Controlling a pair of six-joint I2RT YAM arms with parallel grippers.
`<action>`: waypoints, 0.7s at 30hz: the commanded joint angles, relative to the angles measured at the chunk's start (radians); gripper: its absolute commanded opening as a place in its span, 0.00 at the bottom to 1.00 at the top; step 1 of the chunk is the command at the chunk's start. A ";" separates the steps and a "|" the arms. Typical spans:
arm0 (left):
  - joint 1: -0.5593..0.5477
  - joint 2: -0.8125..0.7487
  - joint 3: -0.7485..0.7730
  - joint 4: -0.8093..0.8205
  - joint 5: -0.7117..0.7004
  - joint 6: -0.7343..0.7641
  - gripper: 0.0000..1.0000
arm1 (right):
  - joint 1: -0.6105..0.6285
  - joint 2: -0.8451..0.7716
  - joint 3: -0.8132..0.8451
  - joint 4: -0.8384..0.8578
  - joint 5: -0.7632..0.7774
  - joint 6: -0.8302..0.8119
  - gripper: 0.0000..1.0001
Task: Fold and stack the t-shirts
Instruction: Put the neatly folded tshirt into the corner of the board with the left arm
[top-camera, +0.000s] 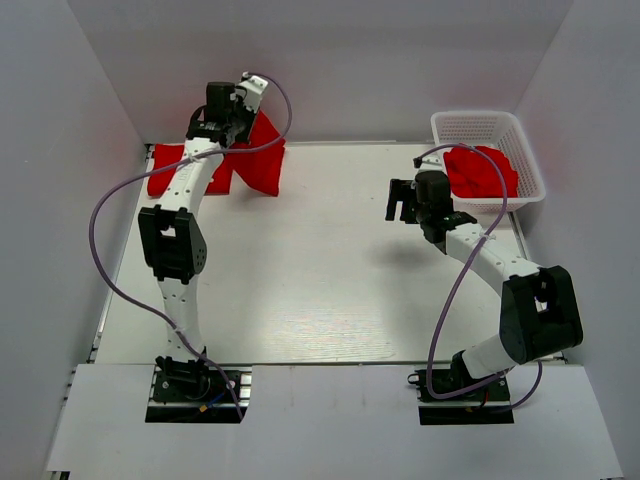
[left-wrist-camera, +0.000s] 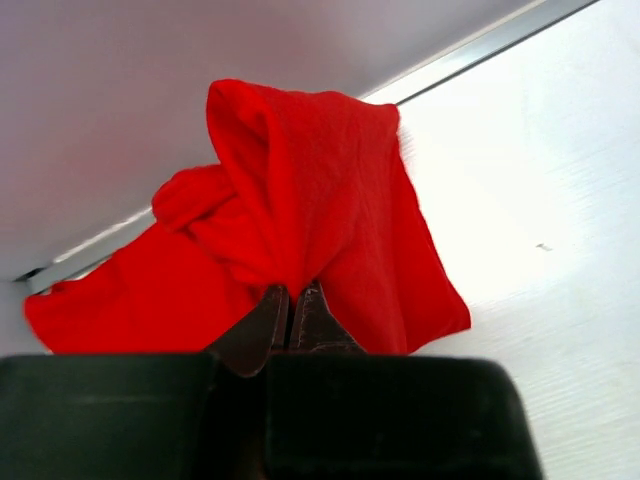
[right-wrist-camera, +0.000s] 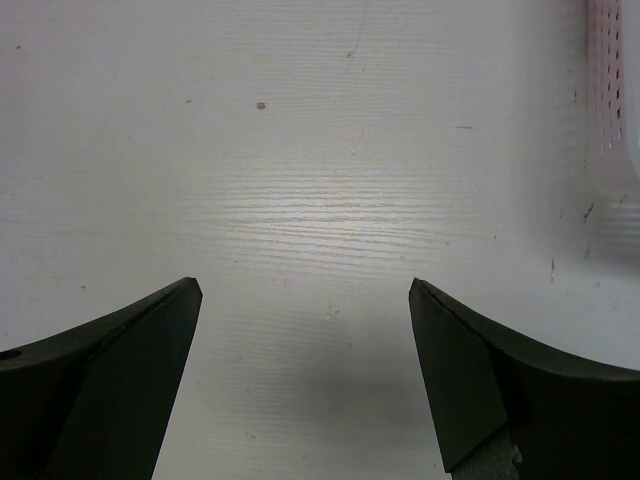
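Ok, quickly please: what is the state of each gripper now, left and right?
Left gripper: closed, holding a red t-shirt.
Right gripper: open, holding nothing, above the table.

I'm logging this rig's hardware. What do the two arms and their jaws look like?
The left arm and right arm are alike: white link shells, black joint housings, black bases. A loose purple cable loops alongside each. The jaws are dark, tapering wedges. No markings are legible.
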 joint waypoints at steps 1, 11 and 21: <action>0.019 -0.022 0.063 0.006 -0.001 0.056 0.00 | -0.005 0.002 0.041 0.003 0.027 -0.012 0.90; 0.066 -0.011 0.135 -0.014 -0.044 0.086 0.00 | 0.000 0.068 0.104 0.002 -0.026 0.008 0.90; 0.117 -0.010 0.144 0.004 -0.053 0.097 0.00 | 0.002 0.103 0.144 0.002 -0.062 0.008 0.90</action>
